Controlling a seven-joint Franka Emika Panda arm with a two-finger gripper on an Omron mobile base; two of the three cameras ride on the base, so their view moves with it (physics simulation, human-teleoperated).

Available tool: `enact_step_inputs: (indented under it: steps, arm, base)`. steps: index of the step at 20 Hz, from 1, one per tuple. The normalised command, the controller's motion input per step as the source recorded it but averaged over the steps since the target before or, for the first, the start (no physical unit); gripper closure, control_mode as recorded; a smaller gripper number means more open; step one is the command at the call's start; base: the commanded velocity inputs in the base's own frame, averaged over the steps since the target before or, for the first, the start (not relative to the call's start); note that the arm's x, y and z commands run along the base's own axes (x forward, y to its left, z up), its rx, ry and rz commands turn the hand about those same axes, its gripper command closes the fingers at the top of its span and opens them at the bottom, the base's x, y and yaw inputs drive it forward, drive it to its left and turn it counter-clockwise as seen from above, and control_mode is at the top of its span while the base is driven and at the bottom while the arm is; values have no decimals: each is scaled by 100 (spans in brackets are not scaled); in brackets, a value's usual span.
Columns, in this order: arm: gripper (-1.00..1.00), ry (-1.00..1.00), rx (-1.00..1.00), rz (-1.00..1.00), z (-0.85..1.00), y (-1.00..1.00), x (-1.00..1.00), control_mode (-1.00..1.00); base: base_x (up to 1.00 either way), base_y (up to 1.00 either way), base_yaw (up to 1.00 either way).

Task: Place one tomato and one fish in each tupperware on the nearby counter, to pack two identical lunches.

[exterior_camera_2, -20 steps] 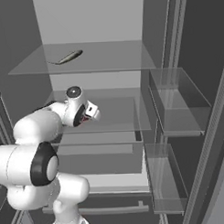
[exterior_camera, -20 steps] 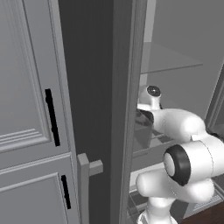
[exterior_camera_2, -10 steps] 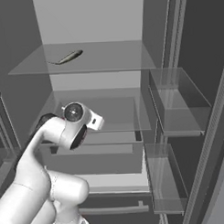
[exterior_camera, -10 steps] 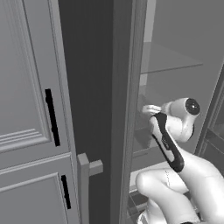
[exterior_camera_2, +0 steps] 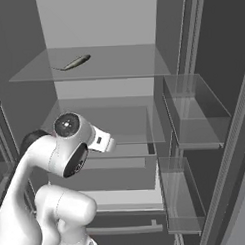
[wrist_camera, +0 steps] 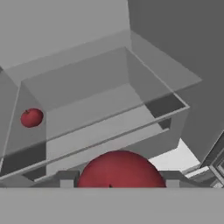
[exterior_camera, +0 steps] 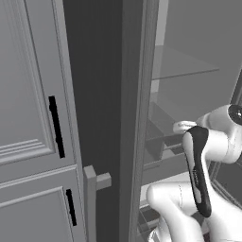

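Tomatoes come first: a small plain red ball of a tomato (wrist_camera: 119, 169) sits right at the bottom of the hand view, between the two dark finger tips of the two-finger gripper (wrist_camera: 117, 180), whose grey pads show on either side of it. The fingers look clamped on this tomato, partly closed around its width.

Just beyond it in the hand view stands a clear-walled fridge drawer (wrist_camera: 105, 127) with a pale floor. A second small red tomato (wrist_camera: 31, 117) shows through the translucent wall at the left of that drawer; whether it lies inside the drawer or behind it I cannot tell.

In the right base view the white Franka arm with dark joints (exterior_camera_2: 65, 151) bends in front of the open grey fridge interior, its wrist turned towards the middle shelves. To its right, clear door bins (exterior_camera_2: 194, 117) hang one above the other on the open fridge door. Farther up and back, a slim silvery-grey fish with a darker back (exterior_camera_2: 75, 62) lies on the top glass shelf (exterior_camera_2: 117, 62), towards its left side, tail pointing left.

In the left base view the arm (exterior_camera: 203, 165) reaches past the dark edge of the fridge wall, and grey panelled cabinet doors with black handles (exterior_camera: 56, 126) stand to the left.
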Motion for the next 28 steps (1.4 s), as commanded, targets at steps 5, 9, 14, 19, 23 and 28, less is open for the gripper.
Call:
enact_step_inputs:
  steps: [5, 9, 14, 19, 23, 28]
  arm:
    - [100, 13, -17, 10, -13, 0, -60, 100]
    - [100, 0, 0, 0, 0, 0, 0, 100]
    - [100, 0, 0, 0, 0, 0, 0, 100]
    - [100, 0, 0, 0, 0, 0, 0, 100]
    - [100, 0, 0, 0, 0, 0, 0, 100]
    - [100, 0, 0, 0, 0, 0, 0, 100]
  base:
    - [-40, -4, 9]
    - [-100, -13, 45]
    - [-75, -6, 79]
    - [-34, 4, 95]
    - [-41, 31, 89]
    - [-48, 44, 86]
